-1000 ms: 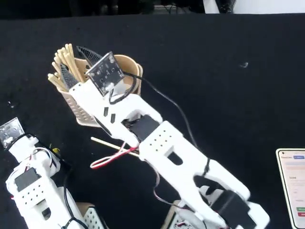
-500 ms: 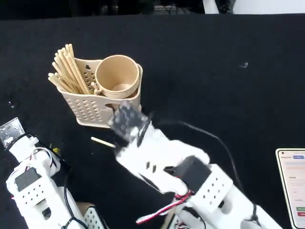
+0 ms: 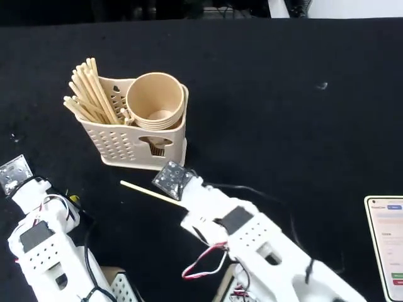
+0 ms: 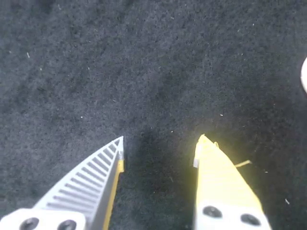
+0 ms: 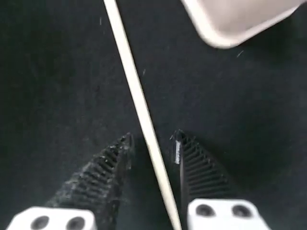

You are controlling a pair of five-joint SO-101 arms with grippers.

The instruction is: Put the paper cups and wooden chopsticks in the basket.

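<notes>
One loose chopstick is lying flat on the black table, just in front of the basket and apart from it. In the right wrist view this chopstick is running lengthwise through the gap of the right gripper. It is passing between the two black ribbed fingers, with dark cloth showing on either side of it at the tips. Neither tip is touching it there. Farther back it is slanting toward the base of one finger. The jaws are standing partly apart, wider than the stick, and are holding nothing. A pale corner of the basket is sitting beyond the fingertips.

From the high view, the right arm is stretching from the near edge toward the basket, its wrist hanging over the near end of the stick. The basket is holding stacked paper cups on one side. On the other, a bundle of chopsticks is leaning out over the rim.

The left arm is sitting at the near left corner, well apart from the basket. The left gripper is pointing down at bare cloth, its fingers spread wide and gripping nothing. A phone is lying at the table's right edge.
</notes>
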